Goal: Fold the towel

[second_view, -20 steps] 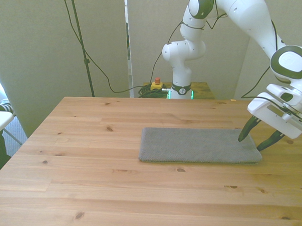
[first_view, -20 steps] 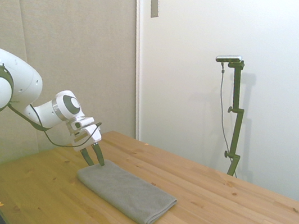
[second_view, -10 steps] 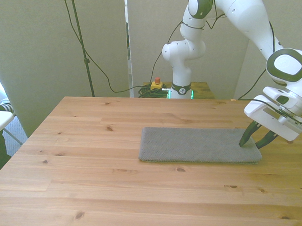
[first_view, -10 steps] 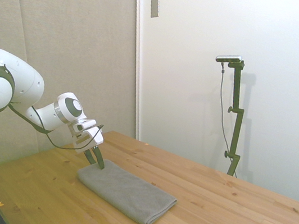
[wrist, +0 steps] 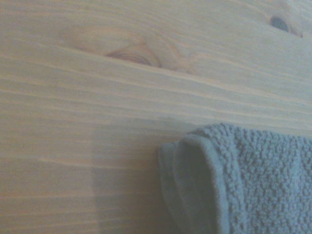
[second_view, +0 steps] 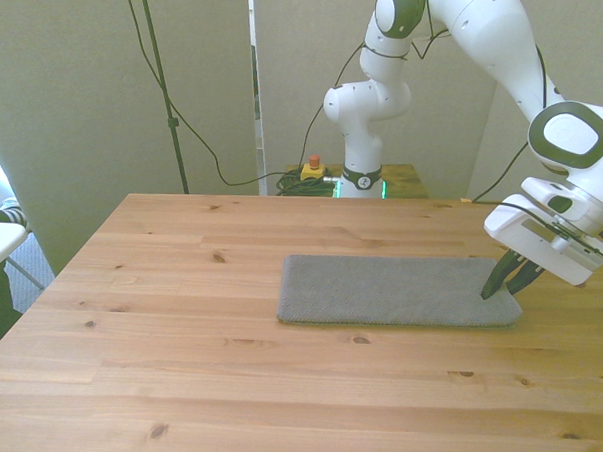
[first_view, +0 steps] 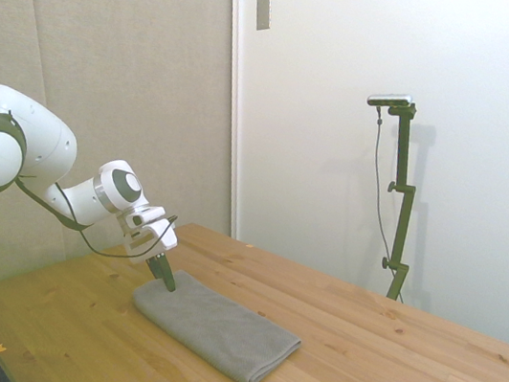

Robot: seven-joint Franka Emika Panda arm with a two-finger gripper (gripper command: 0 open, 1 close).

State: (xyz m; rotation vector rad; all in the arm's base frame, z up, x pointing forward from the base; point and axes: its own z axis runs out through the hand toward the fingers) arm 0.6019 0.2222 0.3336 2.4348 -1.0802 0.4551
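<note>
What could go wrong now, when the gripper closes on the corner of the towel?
1. The gripper pinches the towel at its very corner, so the cloth might slip out when lifted.
2. The wrist view shows stacked layers at that corner; the fingers may catch only the top one, giving an uneven fold.
3. The fingertips are low against the table and could scrape the wood.

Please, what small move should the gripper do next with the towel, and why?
Probably lift a little. The gripper looks pinched on the towel at the corner on the front view's right, and the towel lies flat on the table, so raising the corner would start the fold.
</note>
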